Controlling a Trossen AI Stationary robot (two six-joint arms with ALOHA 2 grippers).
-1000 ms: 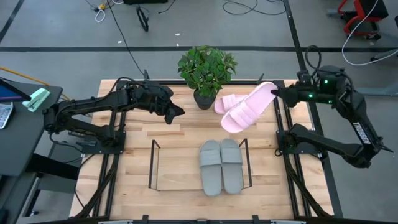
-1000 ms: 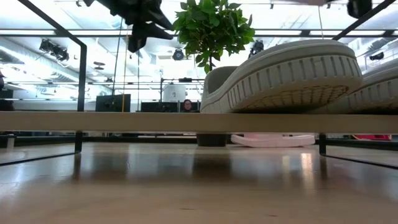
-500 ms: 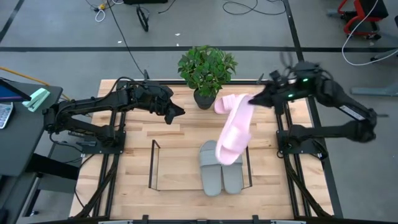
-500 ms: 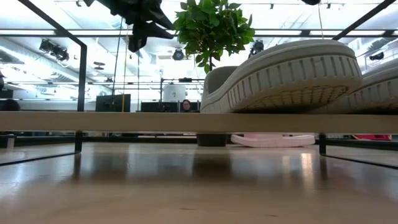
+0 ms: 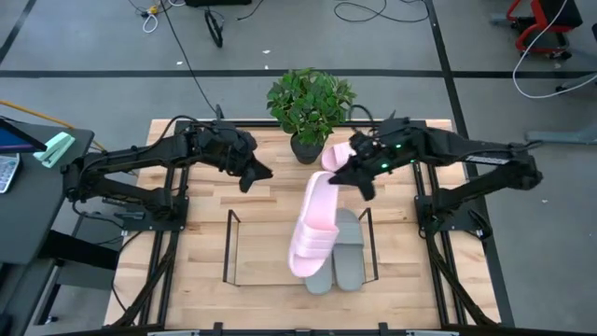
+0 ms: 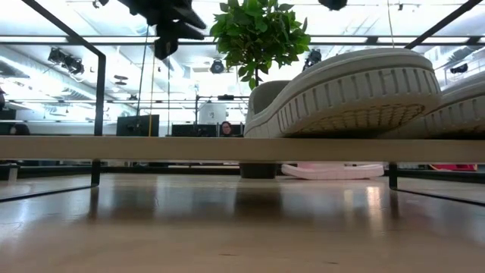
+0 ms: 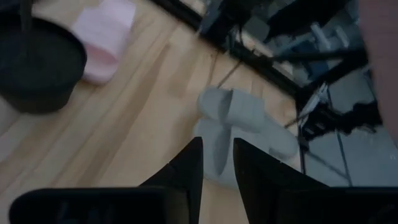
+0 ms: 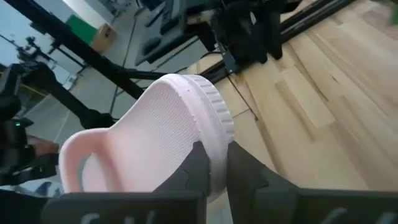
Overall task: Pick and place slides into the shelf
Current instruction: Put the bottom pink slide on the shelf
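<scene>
My right gripper is over the far middle of the table, shut on a pale pink slide that reaches from it toward the near edge, above the shelf. The grey pair lies side by side, soles down, in the shelf's right half, partly under the held slide. The second pink slide lies flat on the table beside the plant pot. My left gripper hovers over the table's far left part, fingers close together, holding nothing. My right gripper pinches the pink slide by the sole's ridged edge near the heel end, one finger on the footbed side and one on the outer side. The slide is lifted clear, and its strap end points toward the near edge, above the grey pair.
A potted plant stands at the far middle, right by the second pink slide. The shelf's left half holds nothing. Black rails run along the table's left and right sides beside the arm bases. A person shows far off in the low view.
My right gripper has swung from the table's far right corner toward the left and the near edge, staying shut on the pink slide. The slide has turned with it: its free end now points at the near edge, over the shelf. My left gripper has barely moved.
</scene>
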